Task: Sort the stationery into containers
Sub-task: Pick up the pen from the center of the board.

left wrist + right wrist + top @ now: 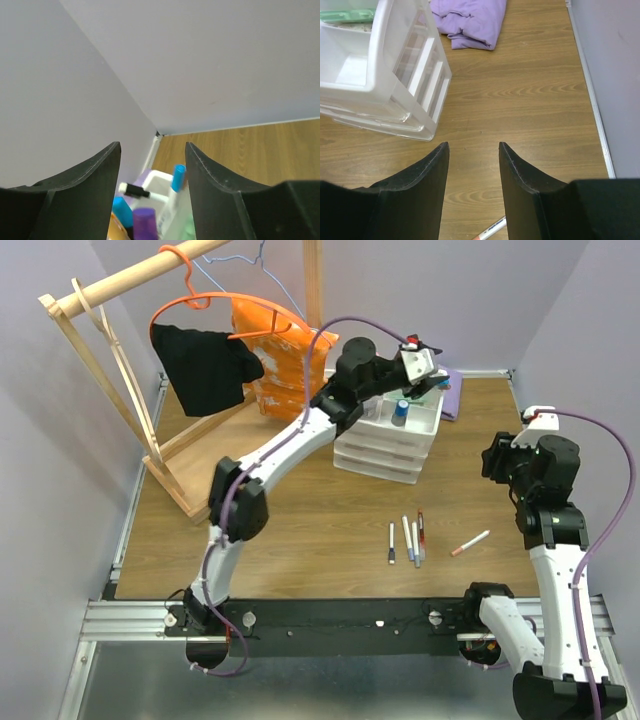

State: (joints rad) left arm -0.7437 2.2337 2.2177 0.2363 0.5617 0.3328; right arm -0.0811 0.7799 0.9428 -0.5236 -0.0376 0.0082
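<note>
Your left tool [152, 146] hung over the white organiser [385, 445], fingers spread and nothing between them. The organiser stood toward the far edge of the tabletop [300, 530], right of centre. Below that tool, the top tray held a blue-capped bottle [178, 176], a purple-capped item [145, 220] and a white pen with a black cap [142, 192], none of them touching the fingers.

Your right tool [473, 145] was spread as well and empty, poised above bare wood near the right edge. The organiser sat well apart from it, on its far left. An orange-tipped pen [491, 229] lay flat on the wood just to the near side of that tool, under the gap between the fingers but not gripped. Four thin pens [407, 538] lay side by side on the wood, toward the near edge and left of the orange-tipped one, well apart from both tools.

A purple cloth [470, 22] sat crumpled by the far right corner, just beside the organiser. A wooden clothes rack [110, 340] and an orange bag [280, 365] occupied the far left corner.
</note>
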